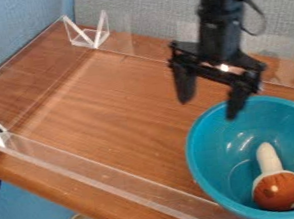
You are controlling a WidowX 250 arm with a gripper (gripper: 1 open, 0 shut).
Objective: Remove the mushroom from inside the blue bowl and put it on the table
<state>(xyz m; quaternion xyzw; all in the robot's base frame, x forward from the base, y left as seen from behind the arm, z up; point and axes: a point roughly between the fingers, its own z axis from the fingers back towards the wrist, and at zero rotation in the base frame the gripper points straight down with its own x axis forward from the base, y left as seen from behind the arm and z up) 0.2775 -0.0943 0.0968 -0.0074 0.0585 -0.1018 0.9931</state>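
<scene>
The mushroom lies on its side in the blue bowl, its orange-brown cap toward the near rim and its cream stem pointing away. The bowl sits at the table's near right corner. My gripper hangs pointing down just above the bowl's far left rim, open, with nothing between its black fingers. It is well apart from the mushroom.
Low clear acrylic walls run along the table's edges, with triangular brackets at the far left corner and at the left edge. A grey wall stands behind the table.
</scene>
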